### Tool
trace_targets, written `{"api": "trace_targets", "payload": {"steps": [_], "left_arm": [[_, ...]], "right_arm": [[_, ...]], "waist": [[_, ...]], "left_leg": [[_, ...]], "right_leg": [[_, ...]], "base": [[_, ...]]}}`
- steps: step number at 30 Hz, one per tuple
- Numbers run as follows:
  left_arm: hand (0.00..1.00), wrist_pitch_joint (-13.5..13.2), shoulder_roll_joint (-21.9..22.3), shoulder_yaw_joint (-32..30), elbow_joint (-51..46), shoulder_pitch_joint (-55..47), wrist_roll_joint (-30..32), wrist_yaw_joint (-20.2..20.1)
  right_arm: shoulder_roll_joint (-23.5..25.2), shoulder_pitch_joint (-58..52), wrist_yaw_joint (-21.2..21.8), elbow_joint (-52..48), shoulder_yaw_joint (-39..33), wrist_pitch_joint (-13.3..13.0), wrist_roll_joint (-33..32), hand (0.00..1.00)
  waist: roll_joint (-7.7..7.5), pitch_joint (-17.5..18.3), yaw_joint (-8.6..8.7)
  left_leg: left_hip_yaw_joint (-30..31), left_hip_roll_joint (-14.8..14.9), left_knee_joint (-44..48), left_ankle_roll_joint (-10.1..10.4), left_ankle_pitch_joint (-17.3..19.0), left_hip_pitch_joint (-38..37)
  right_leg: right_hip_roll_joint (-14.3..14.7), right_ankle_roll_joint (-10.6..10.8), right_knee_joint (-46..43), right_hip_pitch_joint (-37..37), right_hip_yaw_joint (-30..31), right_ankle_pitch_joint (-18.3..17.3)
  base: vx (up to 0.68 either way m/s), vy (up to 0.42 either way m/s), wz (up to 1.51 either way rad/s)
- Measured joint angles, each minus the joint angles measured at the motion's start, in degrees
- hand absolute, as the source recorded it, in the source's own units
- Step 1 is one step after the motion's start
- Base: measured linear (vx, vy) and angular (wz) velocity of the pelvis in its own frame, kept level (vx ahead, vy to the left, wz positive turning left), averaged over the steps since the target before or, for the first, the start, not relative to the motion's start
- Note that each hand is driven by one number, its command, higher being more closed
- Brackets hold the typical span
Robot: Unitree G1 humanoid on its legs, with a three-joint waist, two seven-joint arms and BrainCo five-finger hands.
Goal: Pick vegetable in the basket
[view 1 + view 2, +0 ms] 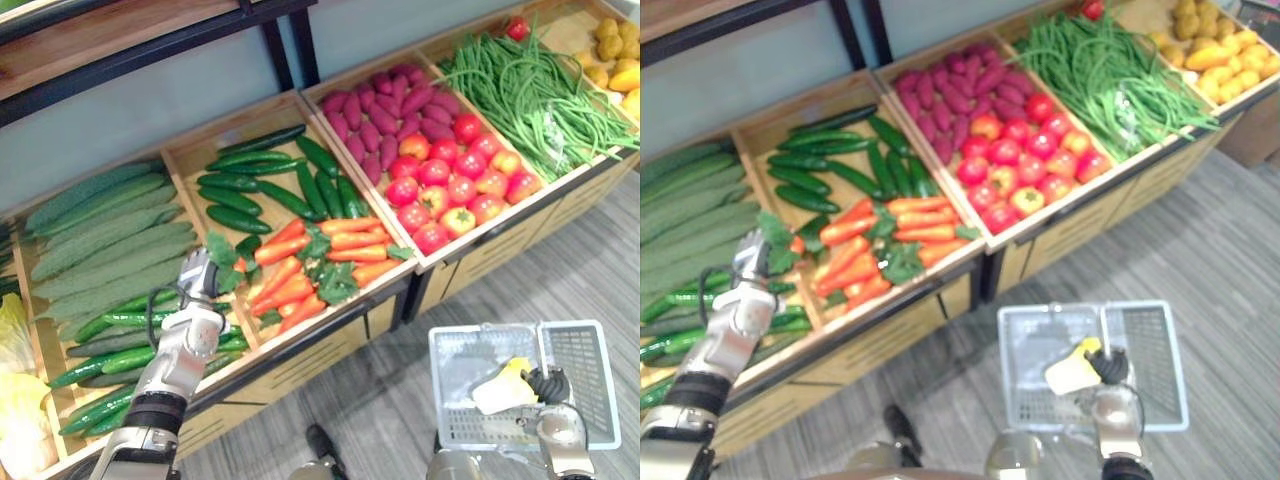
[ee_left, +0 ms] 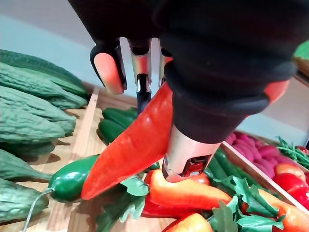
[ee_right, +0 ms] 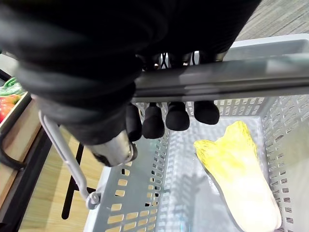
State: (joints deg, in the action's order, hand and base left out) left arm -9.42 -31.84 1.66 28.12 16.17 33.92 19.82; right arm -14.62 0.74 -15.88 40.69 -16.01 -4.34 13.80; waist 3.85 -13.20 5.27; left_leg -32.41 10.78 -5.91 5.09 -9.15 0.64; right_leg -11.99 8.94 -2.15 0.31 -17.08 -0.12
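My left hand (image 1: 196,282) is over the carrot crate (image 1: 322,262), at its left edge beside the cucumbers. Up close, its fingers (image 2: 110,67) and thumb pinch an orange-red carrot (image 2: 129,145), lifted tip-down above the other carrots and leaves. My right hand (image 1: 548,385) hangs low over the floor, its fingers (image 3: 166,117) curled round the grey handle (image 3: 227,79) of a white mesh basket (image 1: 588,350). A pale yellow cabbage (image 3: 241,180) lies inside the basket.
Wooden crates run along the shelf: bitter gourds (image 1: 105,240), dark cucumbers (image 1: 255,180), purple sweet potatoes (image 1: 385,115), tomatoes (image 1: 450,185), green beans (image 1: 530,90), yellow produce (image 1: 615,55). Grey floor (image 1: 400,390) lies between shelf and basket.
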Motion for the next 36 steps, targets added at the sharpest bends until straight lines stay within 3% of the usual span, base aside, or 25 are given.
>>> {"api": "trace_targets", "payload": {"steps": [7, 9, 11, 14, 19, 26, 31, 36], "left_arm": [[1.0, 0.22, 0.0, 0.17, -1.86, -0.76, 0.02, -0.26], [1.0, -0.11, -0.57, 2.1, -10.54, -1.2, 0.01, -1.12], [1.0, -3.46, -3.6, 6.86, -18.74, -1.49, 0.0, -2.97], [1.0, -6.16, -4.4, 9.99, -23.39, -1.31, 0.0, -4.5], [1.0, -9.09, -6.09, 14.8, -28.45, -0.86, -0.03, -6.1], [1.0, -10.57, -7.53, 21.31, -30.06, 2.05, -0.35, -7.75], [1.0, -11.35, -7.72, 30.62, -32.45, 5.73, -2.48, -9.16], [1.0, -11.41, -2.97, 40.03, -31.78, 9.96, -4.4, -11.64]], "right_arm": [[-0.02, -0.9, 0.1, 0.18, -2.05, 0.31, 0.01, 1.0], [-0.34, -0.79, 0.2, 0.66, -3.68, 0.71, 0.54, 1.0], [-1.28, -0.32, 0.6, 1.21, -3.86, 1.2, 2.03, 1.0], [-2.99, 0.54, 1.43, 2.76, -3.77, 1.2, 2.07, 1.0], [-7.09, 1.82, 2.57, 2.97, -2.44, 1.35, 2.43, 1.0], [-8.07, 1.98, 3.41, 2.75, 0.54, 1.38, 4.17, 1.0], [-8.09, 1.74, 5.75, -0.93, 4.49, 1.4, 4.2, 1.0], [-8.82, 1.52, 9.28, -7.56, 8.42, 1.18, 3.46, 1.0]], "waist": [[-0.01, 1.29, -0.78], [-0.1, 1.41, -1.01], [0.06, 3.12, -1.03], [0.48, 5.09, -0.81], [1.0, 5.55, -0.76], [0.5, 5.84, -0.75], [-0.03, 6.14, -0.38], [-0.59, 6.45, 1.21]], "left_leg": [[0.62, -0.13, 0.08, -0.06, -0.07, -0.18], [1.53, -0.25, 0.16, -0.21, -0.25, -0.16], [1.6, -0.35, 0.19, -0.33, -0.37, -0.17], [1.62, -0.31, 0.0, -0.45, -0.46, -0.2], [0.73, -0.05, -0.03, -0.29, -0.34, -0.55], [-0.57, -0.03, -0.04, -0.17, -0.22, -1.17], [-1.83, -0.18, -0.03, -0.43, -0.25, -1.19], [-3.21, -0.2, -0.03, -0.62, -0.38, -1.33]], "right_leg": [[-0.07, 0.0, 0.25, 0.92, -0.66, -0.01], [-0.12, -0.02, 0.16, 1.53, -1.24, -0.01], [-0.22, -0.02, 0.11, 1.66, -1.24, -0.01], [-0.17, -0.04, 0.02, 1.67, -1.12, -0.02], [0.0, -0.13, -0.61, 0.8, 0.47, -0.05], [-0.25, -0.04, -0.44, 0.5, 1.84, 0.5], [-0.38, 0.34, -0.04, -0.19, 3.19, 1.42], [-0.3, 0.23, -0.18, -1.11, 4.45, 1.56]], "base": [[-0.02, -0.038, 0.06], [-0.02, -0.029, 0.2], [-0.04, -0.029, 0.07], [-0.05, -0.045, -0.01], [-0.09, -0.049, -0.11], [-0.05, -0.044, -0.1], [-0.01, -0.04, -0.12], [-0.01, -0.048, -0.12]]}}
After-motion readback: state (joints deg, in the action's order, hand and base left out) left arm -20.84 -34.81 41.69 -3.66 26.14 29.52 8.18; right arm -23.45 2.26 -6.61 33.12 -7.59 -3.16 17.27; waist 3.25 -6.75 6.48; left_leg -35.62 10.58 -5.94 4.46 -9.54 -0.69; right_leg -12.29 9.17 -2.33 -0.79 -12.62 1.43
